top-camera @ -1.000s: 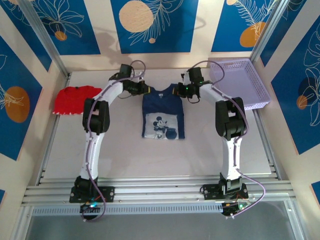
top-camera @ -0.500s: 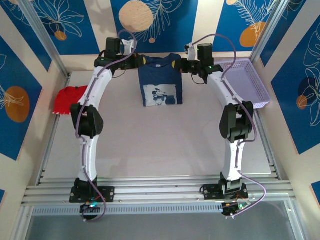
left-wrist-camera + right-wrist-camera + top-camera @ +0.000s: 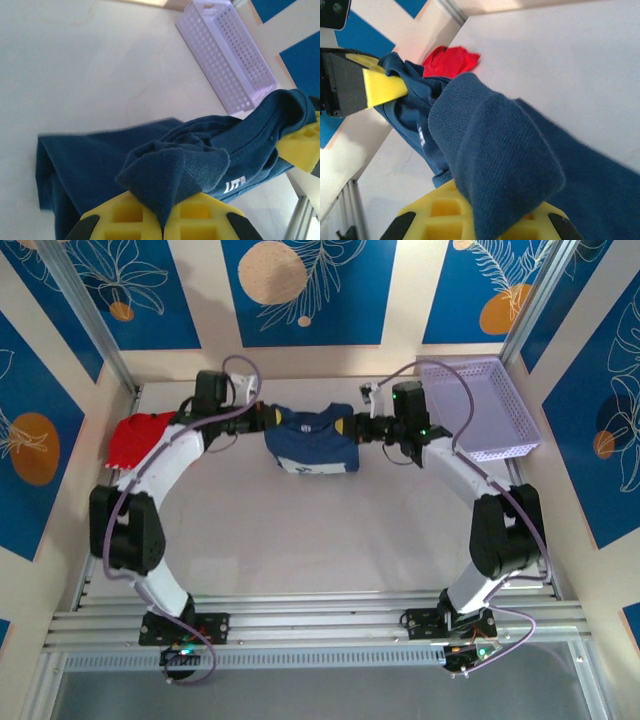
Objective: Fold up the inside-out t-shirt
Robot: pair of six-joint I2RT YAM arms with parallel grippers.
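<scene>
The left end effector (image 3: 268, 418) and right end effector (image 3: 348, 427) each clamp opposite top edges of the navy t-shirt (image 3: 310, 443), held up above the table (image 3: 330, 530).

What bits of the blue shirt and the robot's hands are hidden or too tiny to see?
- Print on the t-shirt: top view, bunched folds hide almost all of it.
- White lettering: left wrist view, too small to read.
- Fingertips of the left hand: left wrist view, cloth covers where they meet.
- Purple basket: left wrist view, top edge cuts its far end, the t-shirt hides its near end.
</scene>
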